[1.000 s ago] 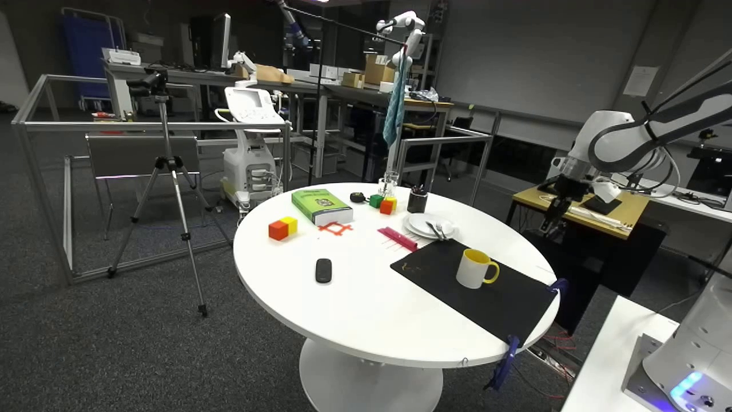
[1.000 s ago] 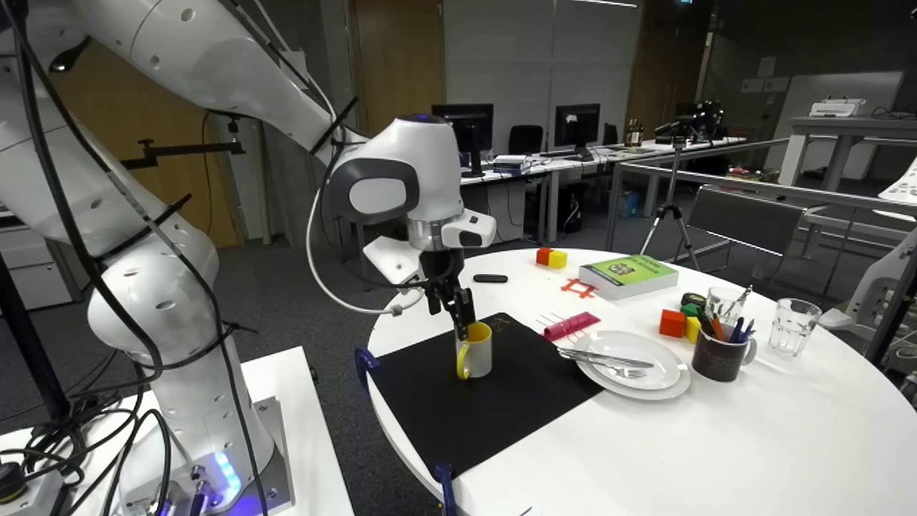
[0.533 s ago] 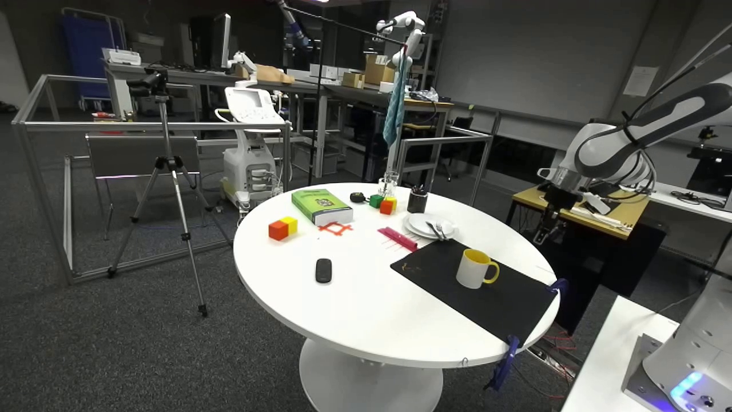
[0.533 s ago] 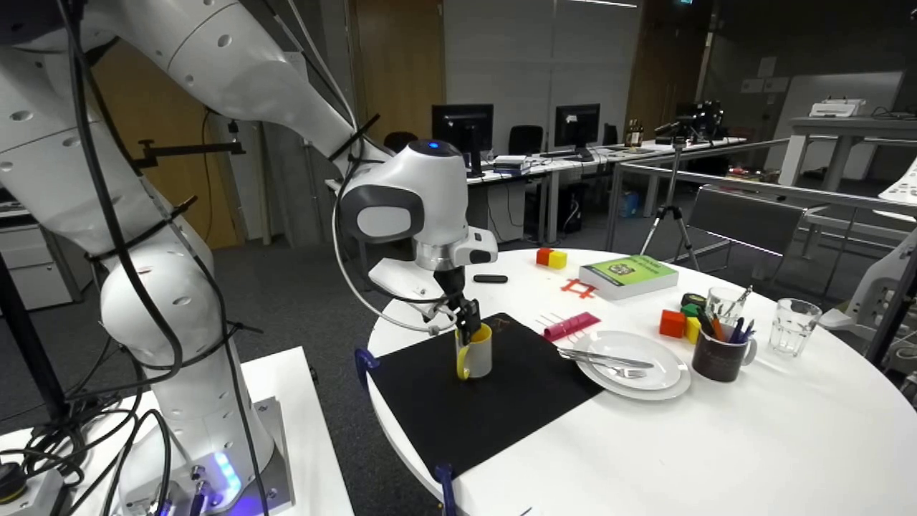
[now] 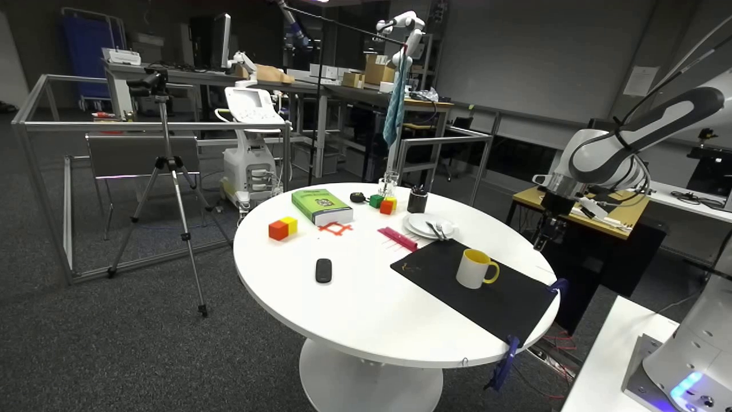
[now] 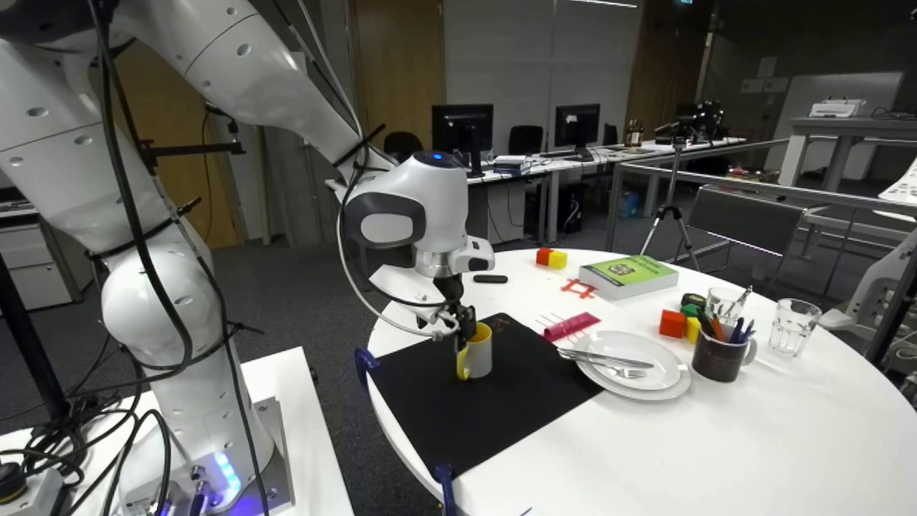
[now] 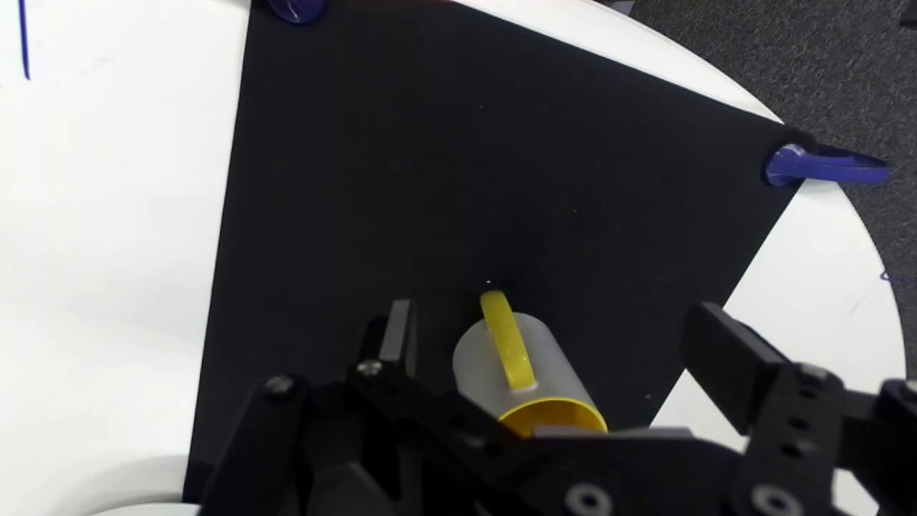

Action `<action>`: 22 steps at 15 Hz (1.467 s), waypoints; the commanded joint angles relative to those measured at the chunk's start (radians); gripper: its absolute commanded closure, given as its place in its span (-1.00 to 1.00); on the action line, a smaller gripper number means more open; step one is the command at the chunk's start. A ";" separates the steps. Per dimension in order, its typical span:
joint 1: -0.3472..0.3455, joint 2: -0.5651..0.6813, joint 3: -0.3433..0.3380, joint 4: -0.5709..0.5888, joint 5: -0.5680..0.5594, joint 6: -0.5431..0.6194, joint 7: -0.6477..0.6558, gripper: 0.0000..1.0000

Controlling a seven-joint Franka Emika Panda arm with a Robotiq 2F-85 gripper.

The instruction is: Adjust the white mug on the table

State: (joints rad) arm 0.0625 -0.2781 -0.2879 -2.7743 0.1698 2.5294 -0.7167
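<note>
your white cylindrical mug (image 5: pixel 471 272) with a yellow inside and yellow side handle stood upright on the flat black mat (image 5: pixel 509 303), on your large round white-topped table (image 5: pixel 343 315). its handle was turned toward the mat edge where two blue clamps (image 7: pixel 824 168) sat at the table rim. your black two-finger gripper (image 7: pixel 555 335) had its fingers (image 7: pixel 723 358) spread wide; the wrist view put the mug between them in frame, but in an exterior view you had a visible gap, near but apart. i couldn't tell how fingertip height compared with the mug rim. two stacked round white plates (image 6: pixel 663 378) sat just beside the mat with a metal knife and fork (image 6: pixel 609 357) on top.
</note>
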 commanded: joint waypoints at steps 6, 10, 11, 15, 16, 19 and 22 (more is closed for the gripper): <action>0.021 0.042 0.006 0.000 0.060 0.057 -0.170 -1.00; 0.031 0.101 0.015 -0.001 0.102 0.206 -0.271 -1.00; 0.048 0.115 0.010 -0.001 0.143 0.242 -0.312 -1.00; 0.167 0.139 -0.024 -0.001 0.451 0.330 -0.507 -1.00; 0.188 0.140 -0.025 -0.001 0.523 0.335 -0.560 -1.00; 0.230 0.156 -0.028 0.009 0.679 0.319 -0.706 -1.00; 0.238 0.187 -0.030 0.023 0.751 0.310 -0.824 -1.00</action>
State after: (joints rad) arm 0.2778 -0.1292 -0.2957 -2.7738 0.8468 2.8326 -1.4143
